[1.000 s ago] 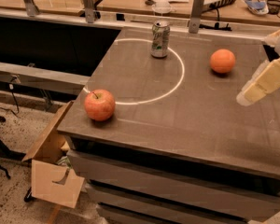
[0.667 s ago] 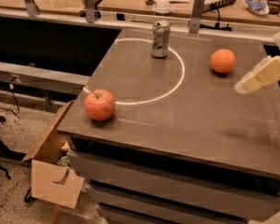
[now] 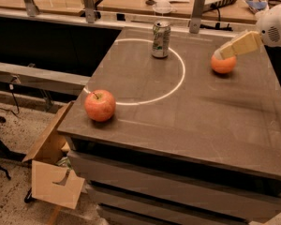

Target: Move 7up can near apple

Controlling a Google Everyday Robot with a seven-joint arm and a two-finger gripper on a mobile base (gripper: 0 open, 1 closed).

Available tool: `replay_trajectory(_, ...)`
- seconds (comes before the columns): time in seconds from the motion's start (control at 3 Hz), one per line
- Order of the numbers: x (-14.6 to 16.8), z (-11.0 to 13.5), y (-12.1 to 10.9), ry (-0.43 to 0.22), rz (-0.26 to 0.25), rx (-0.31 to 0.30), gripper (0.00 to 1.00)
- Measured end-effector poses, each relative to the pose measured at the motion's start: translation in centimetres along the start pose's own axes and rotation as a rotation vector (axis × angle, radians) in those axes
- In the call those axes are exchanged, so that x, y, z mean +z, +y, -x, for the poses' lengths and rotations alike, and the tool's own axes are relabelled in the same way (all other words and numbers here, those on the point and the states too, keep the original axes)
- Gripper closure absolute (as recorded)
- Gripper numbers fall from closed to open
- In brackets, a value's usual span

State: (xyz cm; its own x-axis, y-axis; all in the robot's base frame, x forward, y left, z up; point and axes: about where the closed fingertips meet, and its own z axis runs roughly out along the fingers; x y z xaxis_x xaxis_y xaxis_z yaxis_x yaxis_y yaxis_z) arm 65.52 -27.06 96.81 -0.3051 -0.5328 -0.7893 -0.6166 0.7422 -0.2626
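Moved since a second ago: gripper, from the table's right edge toward its far right corner.

Camera view.
- Gripper: hangs at the orange fruit, probably crossing toward the can; open or closed, cannot tell.
- 7up can: upright, far edge, untouched.
- Apple: near left corner, close to both edges.
- Room: bare surface between them; the can likely fits only on the apple's inward side.
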Motion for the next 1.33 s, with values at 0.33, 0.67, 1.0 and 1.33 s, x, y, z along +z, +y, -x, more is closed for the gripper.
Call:
replay_trajectory(0.33, 0.4, 0.2, -0.1, -0.017, 0.0, 0.009, 0.0)
replay_trajectory(0.67, 2.8, 1.5, 0.4, -0.104, 0.017, 0.056, 0.0)
replay_trajectory(1.0, 6.8, 3.6, 0.8, -0.205, 0.057, 0.102, 0.0)
replay_trajectory(1.33, 9.5, 5.1, 0.9, -0.25, 0.062, 0.108, 0.0)
